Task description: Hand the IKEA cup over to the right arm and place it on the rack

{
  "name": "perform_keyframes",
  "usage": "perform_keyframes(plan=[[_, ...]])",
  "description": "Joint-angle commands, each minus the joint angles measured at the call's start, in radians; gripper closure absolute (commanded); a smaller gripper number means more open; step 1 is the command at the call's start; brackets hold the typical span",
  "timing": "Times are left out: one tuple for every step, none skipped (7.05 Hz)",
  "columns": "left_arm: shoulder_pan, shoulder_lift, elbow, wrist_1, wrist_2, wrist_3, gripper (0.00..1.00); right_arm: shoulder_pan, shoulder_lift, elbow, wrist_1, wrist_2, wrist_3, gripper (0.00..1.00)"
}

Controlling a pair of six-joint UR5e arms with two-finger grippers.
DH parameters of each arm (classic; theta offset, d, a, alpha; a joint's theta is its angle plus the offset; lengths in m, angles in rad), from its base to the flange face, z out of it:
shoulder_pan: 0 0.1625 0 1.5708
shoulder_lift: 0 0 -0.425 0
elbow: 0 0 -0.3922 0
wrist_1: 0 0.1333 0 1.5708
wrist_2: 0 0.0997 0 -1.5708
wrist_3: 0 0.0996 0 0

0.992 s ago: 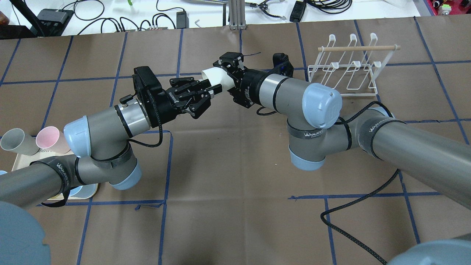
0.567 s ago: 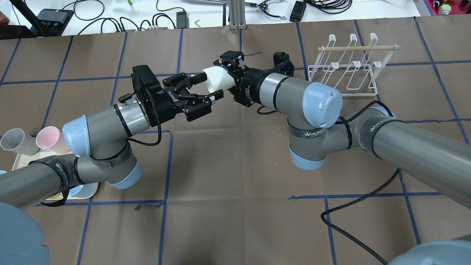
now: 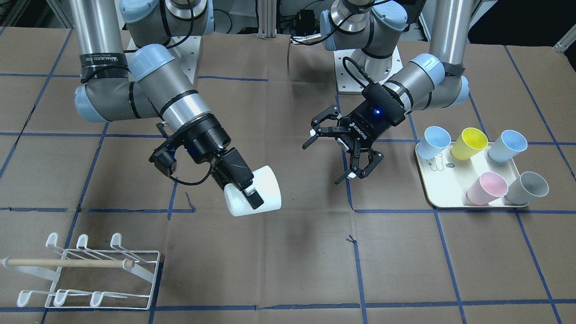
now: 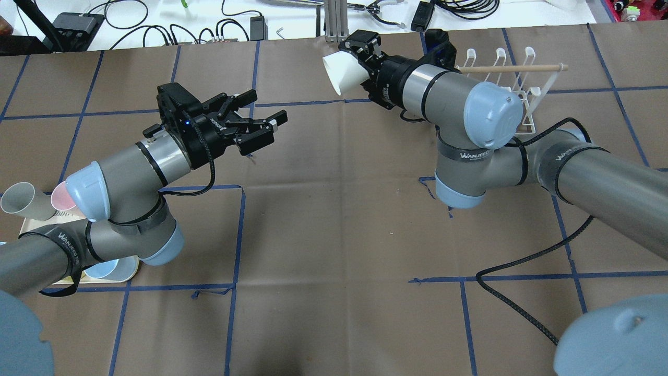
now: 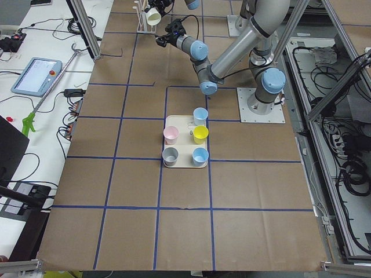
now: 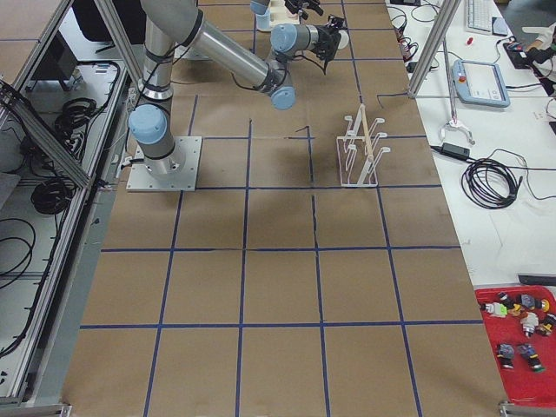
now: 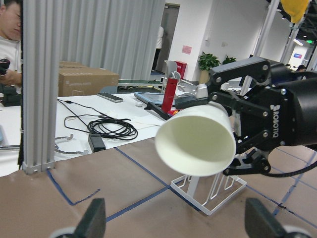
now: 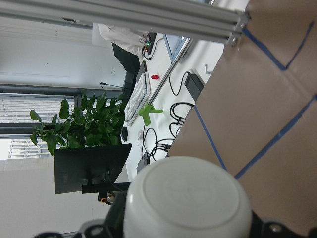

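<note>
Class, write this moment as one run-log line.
right tool: shut on white cup | left tool: open, holding nothing | rack: no cup

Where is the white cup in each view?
Front-facing: cup, left of centre.
Overhead: cup, top centre.
Exterior left: cup, top edge.
Exterior right: cup, top edge.
Left wrist: cup, centre, mouth facing.
Right wrist: cup, bottom, base facing.
Landmark: white rack, absent only from right wrist.
</note>
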Motion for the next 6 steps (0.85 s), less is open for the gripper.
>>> perform_keyframes(plan=[[0.018,0.048,0.016,-0.148,0.147,0.000,0.01,-0.092,-0.001,-0.024,0.000,-0.083,-0.326,0.83],[0.017,0.079,0.072,-0.279,0.211,0.000,0.01,-0.095,0.002,-0.051,0.002,-0.184,-0.539,0.83],[0.007,0.084,0.162,-0.426,0.340,0.000,0.01,-0.105,0.022,-0.077,0.000,-0.275,-0.791,0.83],[0.004,0.085,0.245,-0.575,0.410,0.000,0.01,-0.132,0.060,-0.103,-0.003,-0.327,-0.967,0.83],[0.002,0.096,0.304,-0.713,0.487,0.000,0.01,-0.166,0.106,-0.143,-0.010,-0.326,-1.077,0.83],[-0.005,0.108,0.347,-0.867,0.569,0.000,0.01,-0.201,0.141,-0.192,-0.004,-0.326,-1.126,0.83]])
